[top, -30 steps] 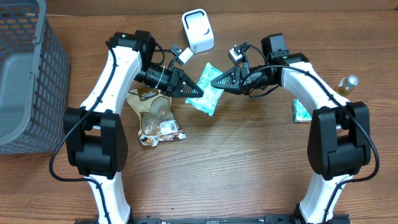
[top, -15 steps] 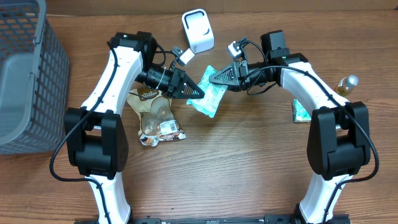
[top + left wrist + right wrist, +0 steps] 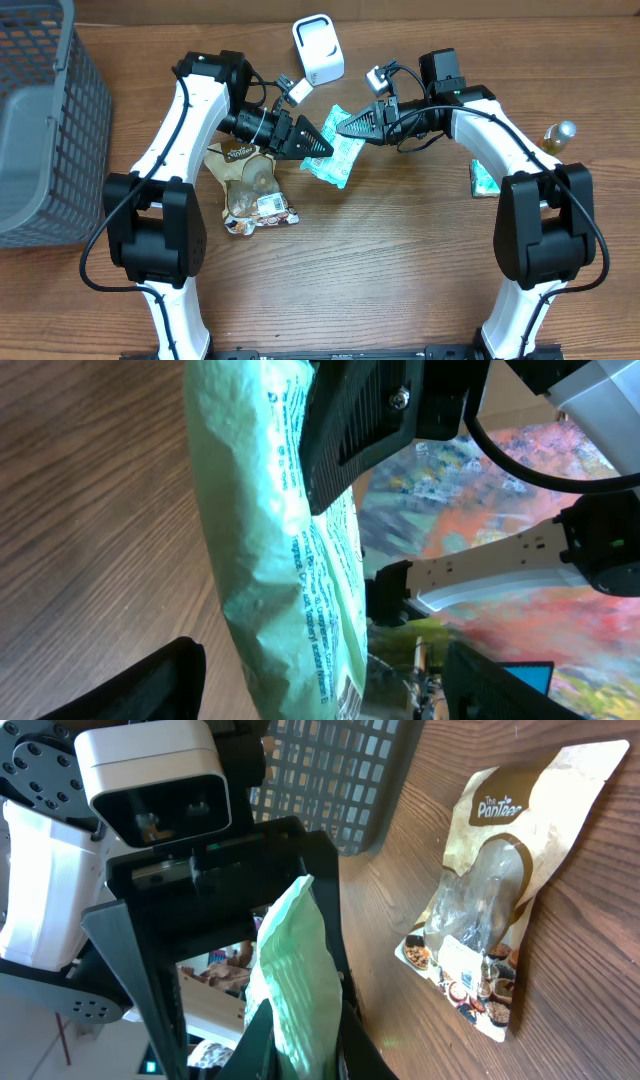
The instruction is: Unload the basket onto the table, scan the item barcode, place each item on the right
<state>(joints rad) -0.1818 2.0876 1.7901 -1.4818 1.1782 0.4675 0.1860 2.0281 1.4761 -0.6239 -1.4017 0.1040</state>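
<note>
A green packet is pinched by the right gripper, between the parted fingers of the left gripper, near a snack bag.

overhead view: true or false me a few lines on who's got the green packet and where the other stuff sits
1. The right gripper is shut on the green packet. True.
2. The left gripper is clamped on the packet too. False: its fingers stand open on either side of it.
3. The brown pouch lies in the basket. False: it lies on the table, outside the basket.
4. The white scanner stands on the table. True.
</note>
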